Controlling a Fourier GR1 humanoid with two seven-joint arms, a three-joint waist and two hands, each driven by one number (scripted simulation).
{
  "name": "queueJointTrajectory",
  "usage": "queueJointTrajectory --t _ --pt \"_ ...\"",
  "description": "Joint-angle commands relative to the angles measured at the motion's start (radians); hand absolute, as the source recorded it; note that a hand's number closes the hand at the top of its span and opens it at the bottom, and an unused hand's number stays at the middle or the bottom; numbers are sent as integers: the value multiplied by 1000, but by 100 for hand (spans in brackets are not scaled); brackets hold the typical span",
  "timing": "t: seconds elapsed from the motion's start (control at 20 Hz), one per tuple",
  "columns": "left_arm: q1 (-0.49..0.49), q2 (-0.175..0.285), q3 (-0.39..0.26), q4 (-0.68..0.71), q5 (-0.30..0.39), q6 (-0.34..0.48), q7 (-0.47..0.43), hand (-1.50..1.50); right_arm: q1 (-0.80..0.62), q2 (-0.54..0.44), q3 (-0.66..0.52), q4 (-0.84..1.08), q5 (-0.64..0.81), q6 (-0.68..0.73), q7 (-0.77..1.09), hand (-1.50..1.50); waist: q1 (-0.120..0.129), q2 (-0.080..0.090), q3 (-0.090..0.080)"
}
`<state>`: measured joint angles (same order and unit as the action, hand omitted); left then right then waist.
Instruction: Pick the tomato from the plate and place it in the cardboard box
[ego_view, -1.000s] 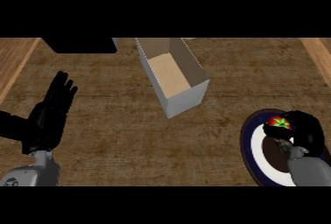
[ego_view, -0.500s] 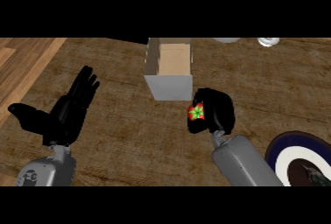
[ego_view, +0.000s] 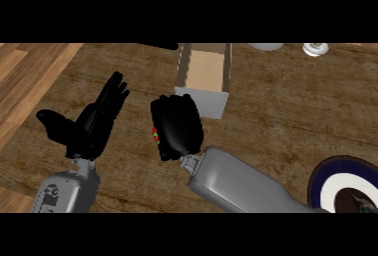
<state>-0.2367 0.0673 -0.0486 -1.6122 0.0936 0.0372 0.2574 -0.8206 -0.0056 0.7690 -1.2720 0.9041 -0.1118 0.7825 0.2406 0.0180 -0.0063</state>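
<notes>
Centrally, the right hand (ego_view: 177, 127) holds the mostly hidden tomato (ego_view: 156, 134) in curled fingers, just near of the cardboard box (ego_view: 205, 101). The left hand (ego_view: 88, 125) rests open at left, the plate (ego_view: 320, 178) near right.

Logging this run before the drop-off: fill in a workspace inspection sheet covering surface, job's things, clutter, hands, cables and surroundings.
Surface: dark wooden counter.
Job's things: tomato mostly hidden in the right hand, only a red and green sliver shows; cardboard box open-topped, just beyond that hand; plate at lower right, tomato off it.
Clutter: two pale round things at the far edge, cut off, cannot name.
Hands: right hand curled round the tomato, by the box's near wall; left hand open, resting at the left.
Cables: nothing seen.
Surroundings: wooden plank floor beyond the counter at left.
</notes>
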Motion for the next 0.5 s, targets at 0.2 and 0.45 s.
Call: queueJointTrajectory --t 0.2,0.45 --pt "-17 -5 17 31 -7 20 -7 0 -249 6 65 -7 -55 -165 318 150 -46 -10 1" --pt "-3 26 55 38 3 15 -8 0 -426 5 18 43 -61 -178 474 150 -89 -17 1"
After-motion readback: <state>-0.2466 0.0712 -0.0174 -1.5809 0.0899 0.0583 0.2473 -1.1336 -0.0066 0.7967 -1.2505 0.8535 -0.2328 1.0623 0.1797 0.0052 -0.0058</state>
